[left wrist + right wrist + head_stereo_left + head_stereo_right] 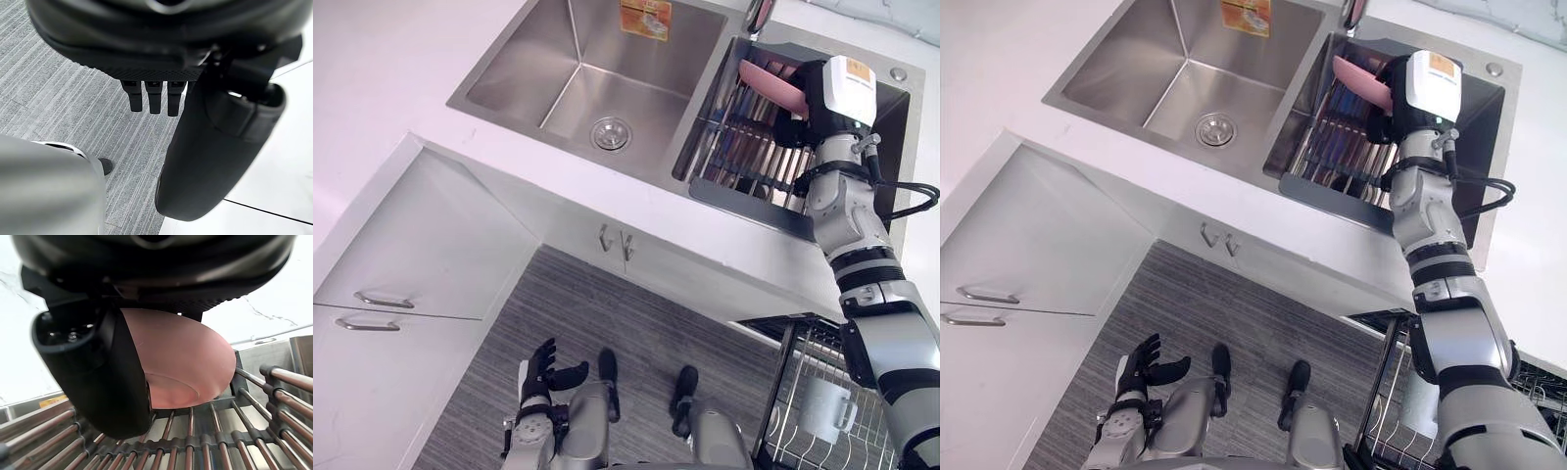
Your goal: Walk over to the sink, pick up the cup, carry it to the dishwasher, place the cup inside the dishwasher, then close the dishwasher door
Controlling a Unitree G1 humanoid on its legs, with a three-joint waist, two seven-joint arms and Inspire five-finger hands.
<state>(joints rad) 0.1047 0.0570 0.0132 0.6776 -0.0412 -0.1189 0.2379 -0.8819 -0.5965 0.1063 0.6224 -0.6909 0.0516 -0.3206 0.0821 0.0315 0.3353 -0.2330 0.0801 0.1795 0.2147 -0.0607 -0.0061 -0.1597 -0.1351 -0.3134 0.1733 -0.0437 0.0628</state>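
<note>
Stainless-steel sink (570,90) in a white counter: the robot's right hand (791,129) clamps its thumb on the pink plate (771,84) just above the drying rack (736,162). The left hand (546,373) hangs low, fingers apart. Held sideways, the plate could slip on lifting or catch the rack's rods.

Against the right hand (98,377) the pink plate (186,357) looks smooth, satiny plastic; beneath it the rack (195,440) has glossy metal rods with dark plastic sleeves, beside a brushed steel sink (578,78).
</note>
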